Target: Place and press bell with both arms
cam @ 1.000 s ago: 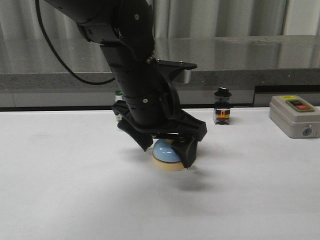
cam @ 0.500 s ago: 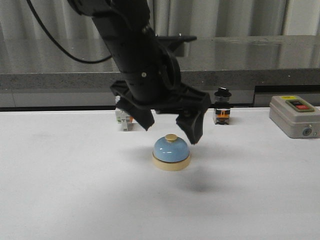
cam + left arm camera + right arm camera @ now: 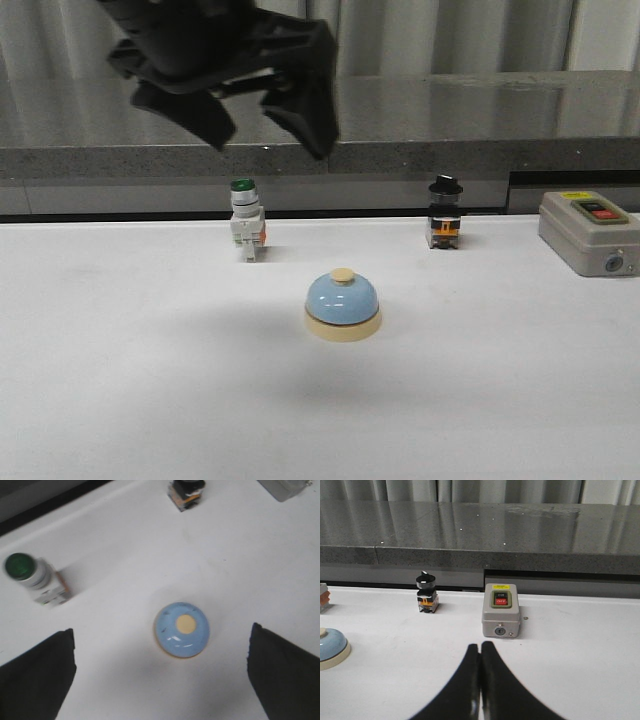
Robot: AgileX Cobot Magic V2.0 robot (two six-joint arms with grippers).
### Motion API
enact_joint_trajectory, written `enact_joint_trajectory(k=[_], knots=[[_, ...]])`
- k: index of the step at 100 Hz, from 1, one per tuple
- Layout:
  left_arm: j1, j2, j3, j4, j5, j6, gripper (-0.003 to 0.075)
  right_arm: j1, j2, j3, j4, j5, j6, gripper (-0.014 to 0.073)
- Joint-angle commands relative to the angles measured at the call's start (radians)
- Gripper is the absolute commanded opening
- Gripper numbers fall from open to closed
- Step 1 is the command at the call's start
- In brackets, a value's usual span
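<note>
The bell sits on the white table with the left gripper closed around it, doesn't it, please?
Not quite: the bell does sit on the white table, but the left gripper is open and raised well above it, touching nothing. The front view shows this.

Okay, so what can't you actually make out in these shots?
- Left tool: front view, blurred by motion and cut by the top edge.
- Green-capped bottle: left wrist view, blurred.
- Bell: right wrist view, cut by the edge.
- Switch box: top label too small to read.

The small dome-shaped desk bell (image 3: 343, 303) is light blue with cream base and knob; the plain desk (image 3: 150, 400) is white.
</note>
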Motion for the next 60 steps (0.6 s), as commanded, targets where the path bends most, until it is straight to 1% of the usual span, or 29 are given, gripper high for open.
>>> enact_joint_trajectory(k=[1, 25, 43, 60], knots=[[0.061, -0.133, 0.058, -0.002, -0.084, -0.017, 0.0663, -0.007, -0.020, -0.015, -0.006, -0.086, -0.002, -0.0060], [0.240, -0.369, 0.271, -0.002, -0.143, -0.017, 0.0663, -0.007, -0.020, -0.015, -0.006, -0.086, -0.002, -0.0060], [0.361, -0.563, 0.402, -0.002, -0.152, -0.017, 0.0663, -0.007, -0.020, -0.015, -0.006, -0.086, -0.002, -0.0060], [0.417, -0.750, 0.499, -0.002, -0.146, -0.017, 0.0663, -0.007, -0.020, -0.015, -0.006, -0.086, -0.002, -0.0060]])
